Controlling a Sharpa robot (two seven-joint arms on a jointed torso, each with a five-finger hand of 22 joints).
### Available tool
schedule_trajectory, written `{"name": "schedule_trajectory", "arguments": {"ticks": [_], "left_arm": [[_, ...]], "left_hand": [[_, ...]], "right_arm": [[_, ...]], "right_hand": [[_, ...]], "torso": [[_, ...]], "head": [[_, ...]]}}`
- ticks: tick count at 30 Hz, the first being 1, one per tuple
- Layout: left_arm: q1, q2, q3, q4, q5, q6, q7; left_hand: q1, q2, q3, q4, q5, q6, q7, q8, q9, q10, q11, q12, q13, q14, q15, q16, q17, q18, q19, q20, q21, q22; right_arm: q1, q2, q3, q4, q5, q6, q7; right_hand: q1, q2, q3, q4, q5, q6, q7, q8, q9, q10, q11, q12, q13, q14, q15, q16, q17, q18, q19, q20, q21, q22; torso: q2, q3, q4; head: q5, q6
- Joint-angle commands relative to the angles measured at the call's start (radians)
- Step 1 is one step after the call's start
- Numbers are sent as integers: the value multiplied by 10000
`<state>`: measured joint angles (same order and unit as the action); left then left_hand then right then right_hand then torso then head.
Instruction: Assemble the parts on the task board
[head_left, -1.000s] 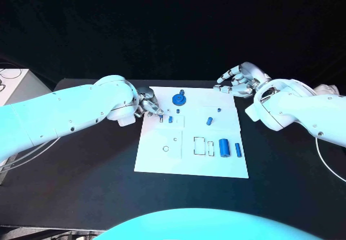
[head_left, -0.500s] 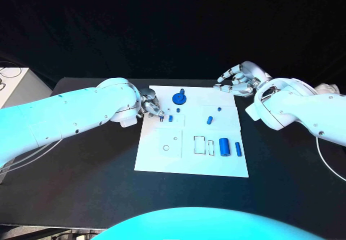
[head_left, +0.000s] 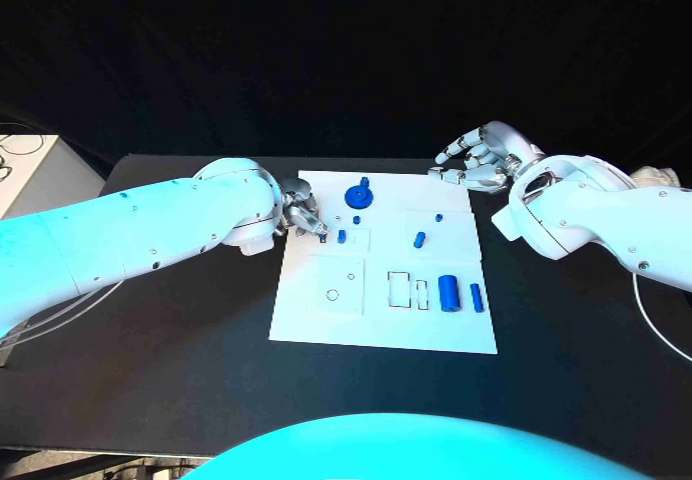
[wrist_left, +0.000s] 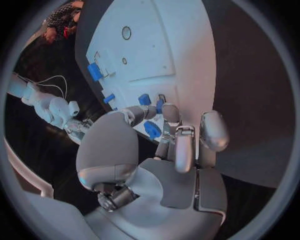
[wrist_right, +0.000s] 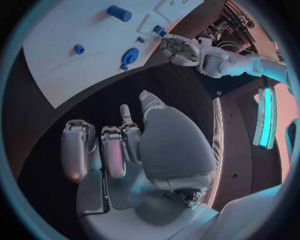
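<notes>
The white task board (head_left: 382, 320) lies mid-table. My left hand (head_left: 304, 216) is at its far left edge, fingers bent, their tips closed on a small blue part (head_left: 340, 237). In the left wrist view that part (wrist_left: 159, 105) shows between thumb and fingertip. A blue round gear-like part (head_left: 358, 196) and a tiny peg (head_left: 356, 218) stand nearby. My right hand (head_left: 476, 160) hovers off the board's far right corner, fingers apart and holding nothing.
Another small blue part (head_left: 420, 240) lies at the board's middle right. A blue cylinder (head_left: 449, 293) and a thin blue pin (head_left: 476, 298) lie at its right side, beside outlined slots (head_left: 400, 289). A round hole (head_left: 332, 296) is at the left.
My left hand has barely moved, keeping its fingertips on the small blue part. The right hand and the parts have stayed put.
</notes>
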<state>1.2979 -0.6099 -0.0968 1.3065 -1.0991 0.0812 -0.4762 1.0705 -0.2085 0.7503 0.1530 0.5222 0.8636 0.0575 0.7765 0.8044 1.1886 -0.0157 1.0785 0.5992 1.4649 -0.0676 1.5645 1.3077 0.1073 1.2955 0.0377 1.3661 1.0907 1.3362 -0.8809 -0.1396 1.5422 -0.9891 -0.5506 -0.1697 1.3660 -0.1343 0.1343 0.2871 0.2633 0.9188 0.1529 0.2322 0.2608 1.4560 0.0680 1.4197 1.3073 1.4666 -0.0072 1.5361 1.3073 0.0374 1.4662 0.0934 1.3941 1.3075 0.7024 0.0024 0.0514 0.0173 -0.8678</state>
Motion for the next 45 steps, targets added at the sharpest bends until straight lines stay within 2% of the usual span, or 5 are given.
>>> {"name": "schedule_trajectory", "arguments": {"ticks": [1, 24, 35, 45], "left_arm": [[-19, 3, -11, 28, -140, 122, 43], [-40, -78, -4, 131, 65, 336, 149], [-33, -140, 78, 181, 244, 457, 162], [-19, -77, 105, 82, 321, 768, 128]], "left_hand": [[20, 90, 1988, -2051, 30, 97, -5, 25, 8, 68, -31, 32, 1, 1057, -60, 61, 2626, -67, 71, 20, 69, 23], [14, 72, 2004, -2083, 46, 117, -13, 23, 4, 104, -39, 53, 45, 1059, -66, 63, 2631, -73, 90, 13, 83, 50], [4, 61, 2021, -2105, 77, 141, -20, 21, 0, 135, -46, 66, 74, 1059, -71, 63, 2631, -74, 96, 6, 88, 53], [-1, 57, 2026, -2113, 90, 149, -22, 20, -1, 149, -48, 74, 92, 1059, -74, 63, 2631, -76, 100, 3, 91, 59]], "right_arm": [[-1, -9, 2, 7, -58, 94, 38], [-4, -6, 2, -7, -58, 116, 35], [-18, 23, 2, -40, -58, 126, 43], [-26, 38, 2, -54, -58, 131, 45]], "right_hand": [[-61, 5, 60, 16, -13, -53, -17, 36, 15, -32, -13, -5, 1443, 882, -21, -32, 2040, 83, 336, -14, -27, 1212], [-61, 5, 60, 16, -13, -53, -17, 36, 15, -32, -13, -5, 1443, 882, -21, -32, 2040, 83, 336, -14, -27, 1212], [-61, 5, 60, 16, -13, -53, -17, 36, 15, -32, -13, -5, 1443, 882, -21, -32, 2040, 83, 336, -14, -27, 1212], [-83, -2, 80, 13, -15, -57, -24, 63, 17, -17, -20, 7, 1450, 880, -29, -40, 2031, 79, 345, -22, -20, 1223]], "torso": [[10, 0, 2], [14, -3, -5], [16, 6, 2], [8, 13, 4]], "head": [[-14, -12], [-33, -42], [-34, -48], [-16, -48]]}}
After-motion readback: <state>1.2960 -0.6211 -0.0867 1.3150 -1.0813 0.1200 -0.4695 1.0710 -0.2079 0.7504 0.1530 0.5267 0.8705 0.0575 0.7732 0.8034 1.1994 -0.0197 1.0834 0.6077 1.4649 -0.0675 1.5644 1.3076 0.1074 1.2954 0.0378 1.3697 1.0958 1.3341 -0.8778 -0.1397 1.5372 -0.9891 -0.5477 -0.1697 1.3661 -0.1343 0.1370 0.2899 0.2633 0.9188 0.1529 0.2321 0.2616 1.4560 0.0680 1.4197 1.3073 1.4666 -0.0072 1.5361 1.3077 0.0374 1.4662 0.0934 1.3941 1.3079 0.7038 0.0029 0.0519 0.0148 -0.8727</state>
